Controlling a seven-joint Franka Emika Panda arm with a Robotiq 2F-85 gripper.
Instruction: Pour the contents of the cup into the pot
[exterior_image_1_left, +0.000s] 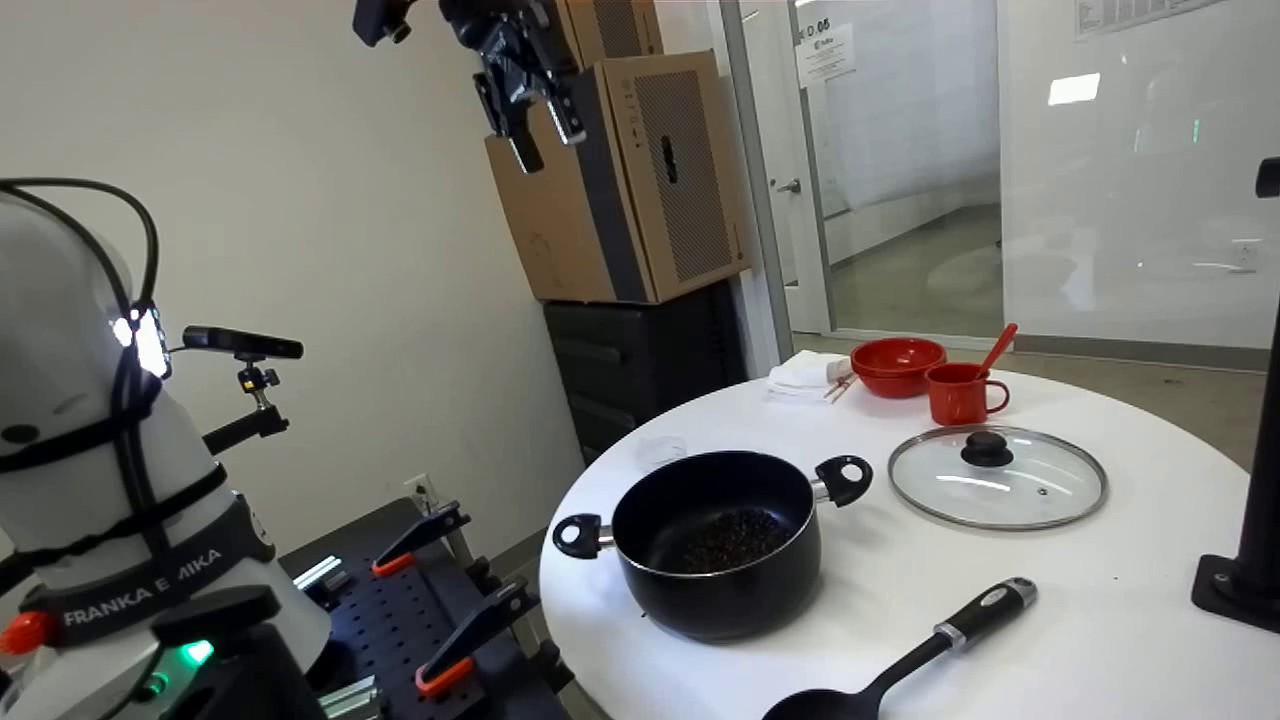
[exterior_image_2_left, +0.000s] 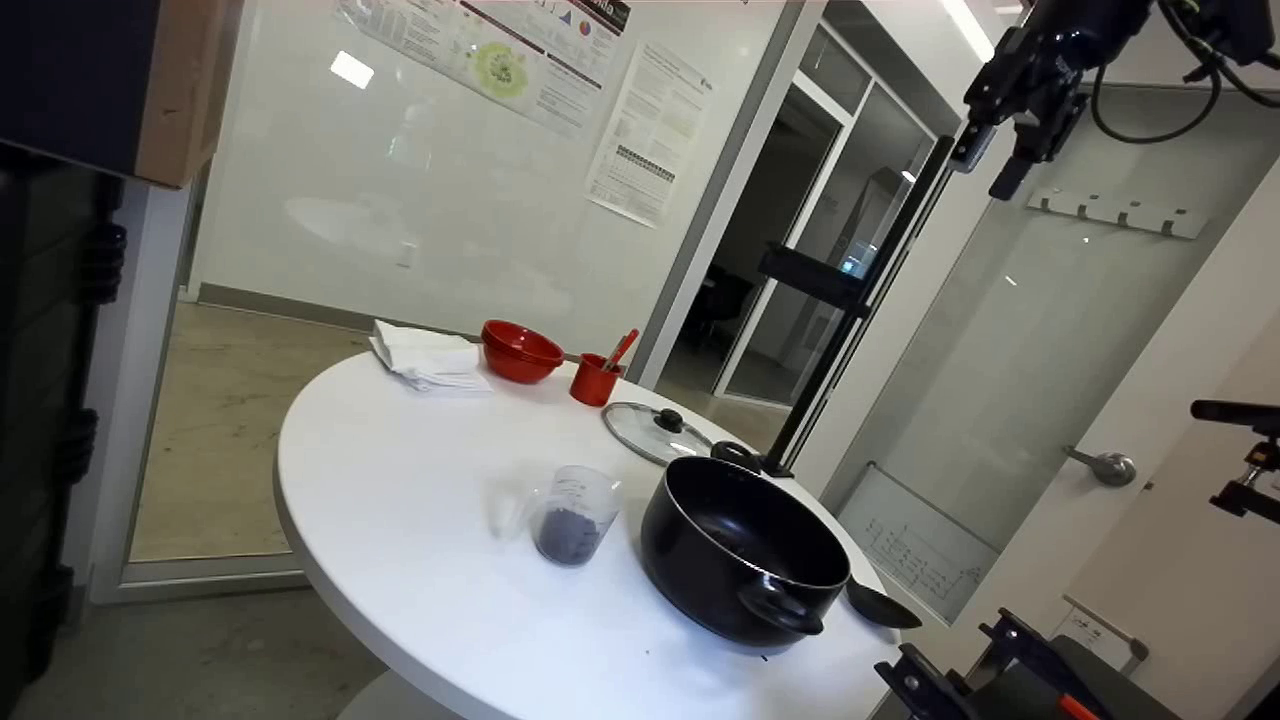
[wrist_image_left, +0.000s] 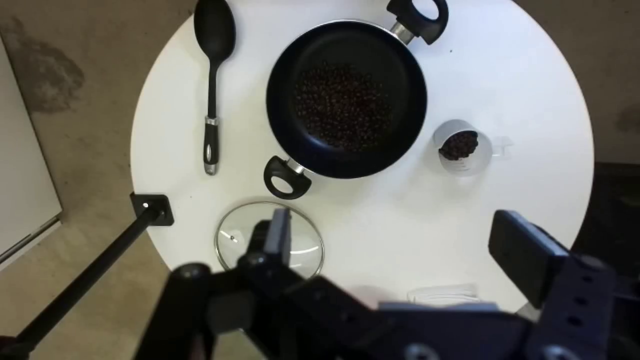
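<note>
The cup is a clear measuring cup (wrist_image_left: 467, 162) part filled with dark beans, upright on the white table beside the pot. It also shows in an exterior view (exterior_image_2_left: 590, 490) and only faintly behind the pot in an exterior view (exterior_image_1_left: 662, 453). The black pot (wrist_image_left: 350, 45) stands on the table with dark beans spread over its bottom. It shows in both exterior views (exterior_image_1_left: 720, 605) (exterior_image_2_left: 690, 560). My gripper (wrist_image_left: 395, 225) is open and empty, pointing down. It hangs high above the table in both exterior views (exterior_image_1_left: 548, 142) (exterior_image_2_left: 990, 168), apart from cup and pot.
A glass lid (exterior_image_1_left: 1000, 490) and a black spoon (exterior_image_1_left: 900, 665) lie by the pot. Red bowls (exterior_image_1_left: 897, 368), a red mug (exterior_image_1_left: 957, 395) with a red utensil and white napkins (exterior_image_2_left: 425, 355) sit at the table's far side. A black post (exterior_image_1_left: 1255, 480) stands at the edge.
</note>
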